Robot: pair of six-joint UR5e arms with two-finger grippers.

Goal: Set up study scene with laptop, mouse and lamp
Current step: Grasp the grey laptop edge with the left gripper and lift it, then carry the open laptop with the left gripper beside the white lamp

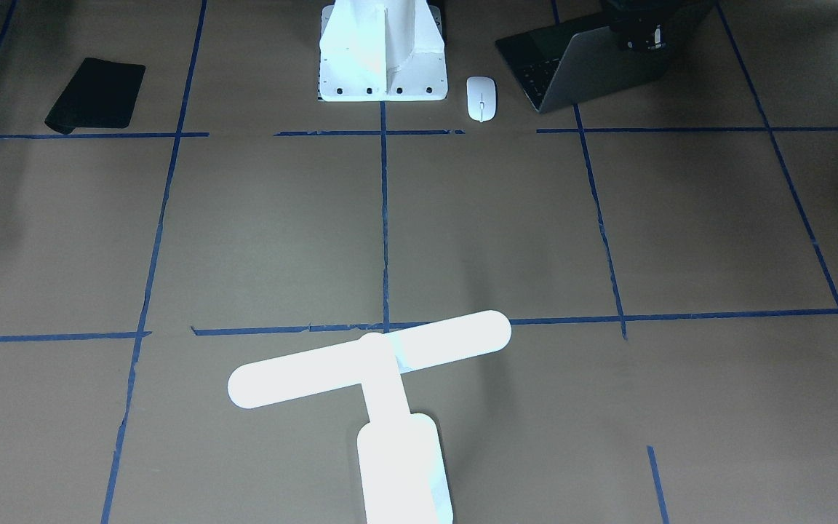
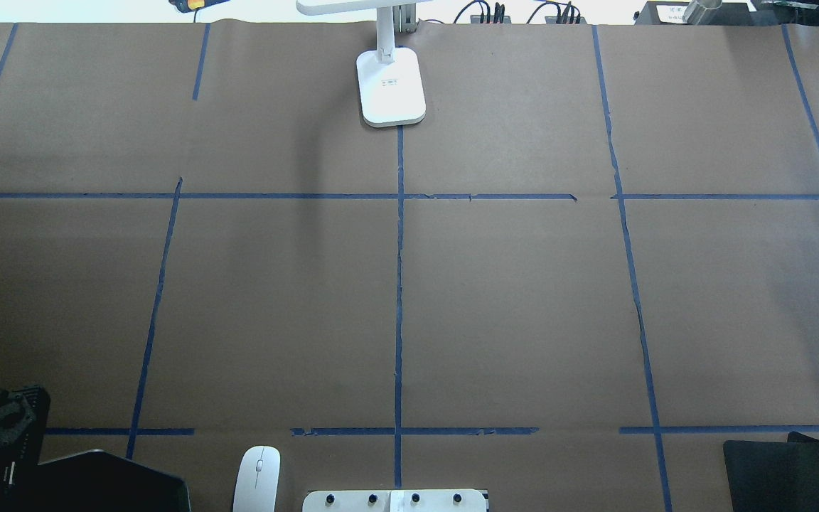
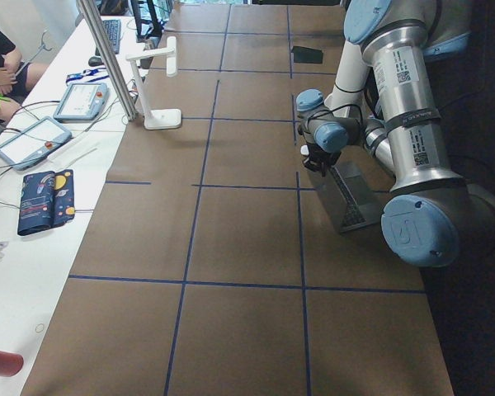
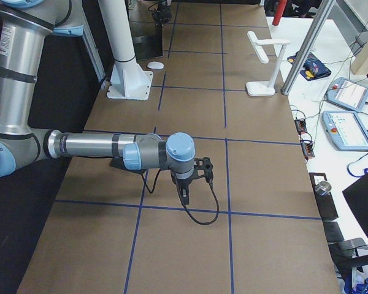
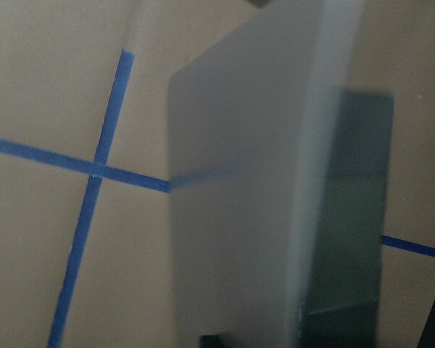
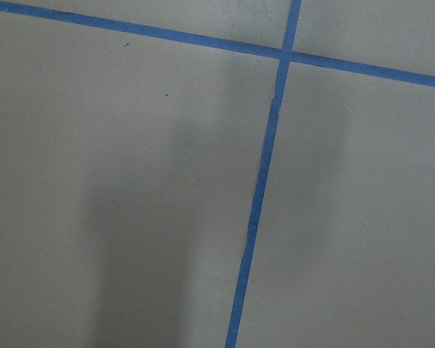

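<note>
Overhead survey, left to right. At the near left corner of the desk (image 2: 523, 299) I found the left pincer (image 1: 637, 40) at the top edge of the lid of the laptop (image 1: 608, 65), which stood part-open. I could not tell whether the pincer gripped it (the wrist camera showed just lid and desk). Just beside lay the mouse (image 2: 257, 475), then the white pedestal (image 2: 395, 501). The lamp (image 2: 390, 89) stood upright at the far centre edge. A black pad (image 2: 775, 473) lay near right. The right pincer (image 4: 185, 191) hung above the desk, wide open.
</note>
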